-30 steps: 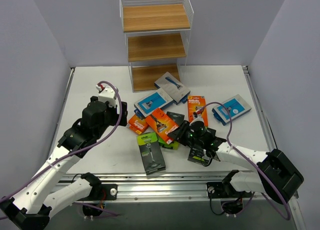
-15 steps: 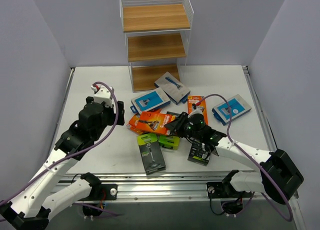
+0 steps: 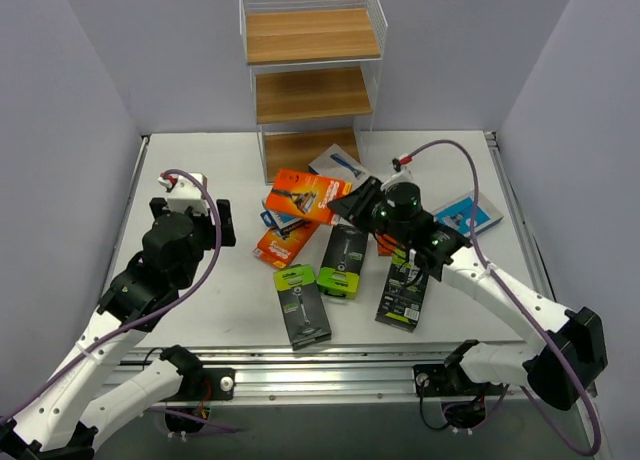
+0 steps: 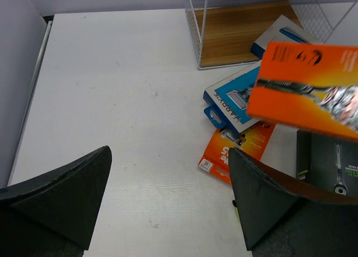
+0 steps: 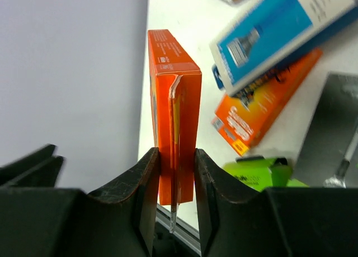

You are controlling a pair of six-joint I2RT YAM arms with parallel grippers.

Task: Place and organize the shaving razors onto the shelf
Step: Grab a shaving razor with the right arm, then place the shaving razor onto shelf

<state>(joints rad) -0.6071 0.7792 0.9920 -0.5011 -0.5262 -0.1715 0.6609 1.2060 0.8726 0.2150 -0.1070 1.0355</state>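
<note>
My right gripper (image 3: 347, 204) (image 5: 177, 177) is shut on an orange razor pack (image 3: 308, 194) (image 5: 174, 95) (image 4: 307, 89), gripping it by one edge and holding it above the pile, in front of the shelf (image 3: 312, 38). The shelf is a white wire rack with three wooden boards, and its bottom board (image 4: 240, 33) is bare. On the table lie more razors: blue-and-white packs (image 3: 346, 164) (image 3: 466, 218) (image 4: 235, 98), an orange pack (image 3: 283, 246) (image 4: 238, 151) and black packs with lime tops (image 3: 301, 306) (image 3: 344, 263) (image 3: 403, 292). My left gripper (image 3: 220, 223) (image 4: 169, 152) stands open over bare table to the left of the pile.
Grey walls enclose the table on the left, back and right. A metal rail (image 3: 320, 365) runs along the near edge by the arm bases. The right arm's purple cable (image 3: 440, 145) arches above the right-hand packs.
The right gripper has lifted the orange pack off the pile and carried it up and back toward the shelf. The left arm has drawn back to the left.
</note>
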